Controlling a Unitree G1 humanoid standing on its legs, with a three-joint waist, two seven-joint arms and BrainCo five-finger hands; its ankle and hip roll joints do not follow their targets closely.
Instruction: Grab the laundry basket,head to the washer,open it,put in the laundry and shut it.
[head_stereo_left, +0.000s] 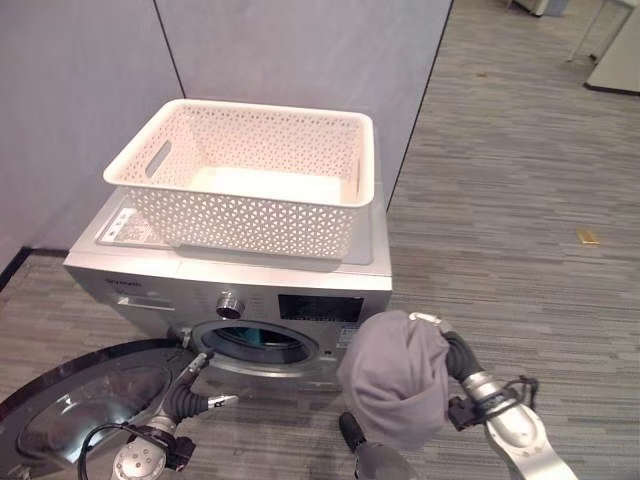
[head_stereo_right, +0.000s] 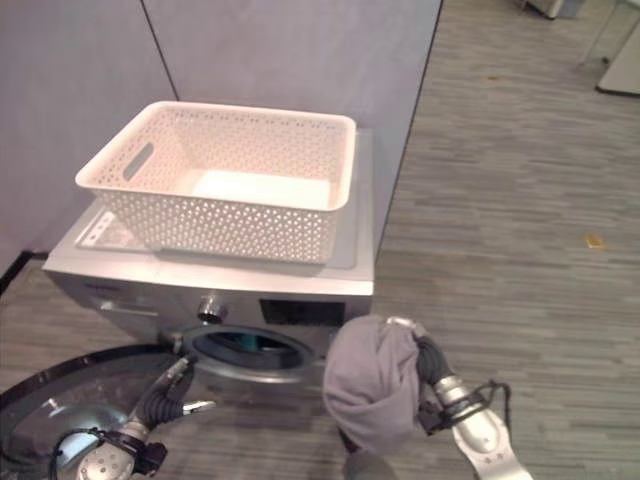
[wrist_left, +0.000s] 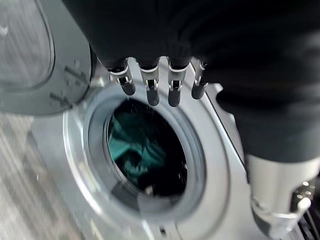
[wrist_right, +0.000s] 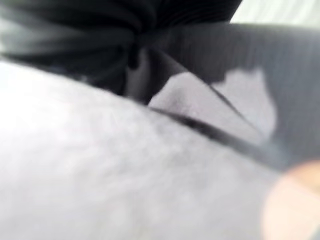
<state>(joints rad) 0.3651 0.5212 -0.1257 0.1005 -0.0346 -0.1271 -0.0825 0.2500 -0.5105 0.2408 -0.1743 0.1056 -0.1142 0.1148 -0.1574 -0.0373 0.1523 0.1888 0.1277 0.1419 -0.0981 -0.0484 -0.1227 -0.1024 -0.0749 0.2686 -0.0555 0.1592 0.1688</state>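
Cream perforated plastic laundry basket (head_stereo_left: 250, 180) sits on top of the silver front-loading washer (head_stereo_left: 150, 275), w/ cut-out handles at its ends; nothing visible inside it. Washer's round glass door (head_stereo_left: 70, 405) is swung open to the robot's left, lying low beside the drum opening (head_stereo_left: 262, 345). Teal cloth (wrist_left: 132, 150) already lies inside the dark drum, seen thru the metal ring in left wrist view.

Right hand (head_stereo_left: 440, 330) is at the bundled grey garment (head_stereo_left: 395, 385), carried in front of the washer, just right of and below the opening, off the floor. Fingers mostly buried in the fabric, so can't tell how they sit; right wrist view shows grey cloth pressed close against the dark cover.

Left hand (head_stereo_left: 195, 395) hangs low between open door and drum opening, fingers (wrist_left: 150, 92) straight and relaxed, holding nothing, tips pointing toward the rim of the opening, apart from it.

Grey partition wall (head_stereo_left: 300, 60) behind washer; striped wood-look floor (head_stereo_left: 500, 200) around.
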